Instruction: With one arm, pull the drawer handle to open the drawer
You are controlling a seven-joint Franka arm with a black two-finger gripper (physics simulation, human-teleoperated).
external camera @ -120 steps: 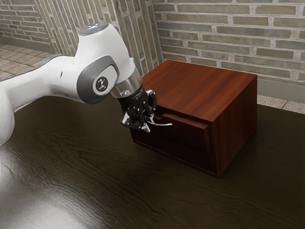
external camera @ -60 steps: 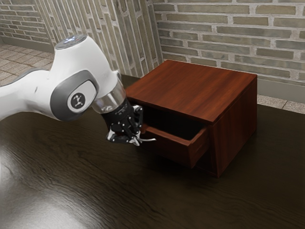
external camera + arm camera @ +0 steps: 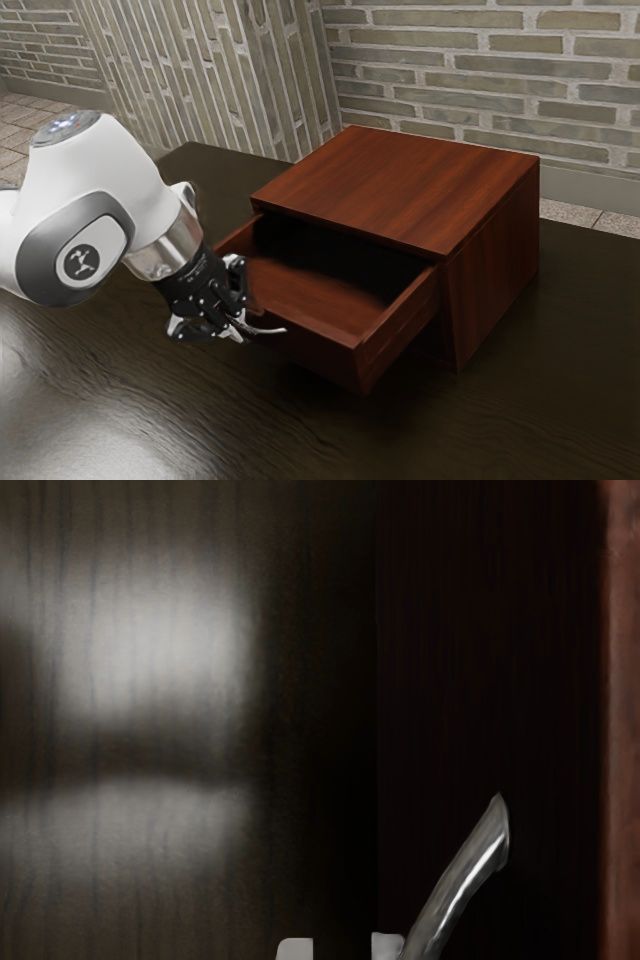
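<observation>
**My tool has the drawer pulled well out of its cabinet**

My black tool (image 3: 234, 325) is closed on the thin metal handle (image 3: 264, 330), its fingers nearly together with the bar pinched between them. In the wrist view the handle (image 3: 462, 880) shows as a bright slanted bar just ahead of the tool. The drawer (image 3: 330, 300) reaches from the tool back into the red-brown cabinet (image 3: 400, 185) beyond it. Its dark inside is open to view, and it sits low over the dark bench (image 3: 150, 420).

To do this step well, I judge I should pull straight back along the drawer's own line. The grip should stay firm and level so that the front does not twist or jam.

One second ago the drawer was barely cracked open. Half a second ago it was partly out. Now it is far out, and my arm has drawn back with it.
</observation>
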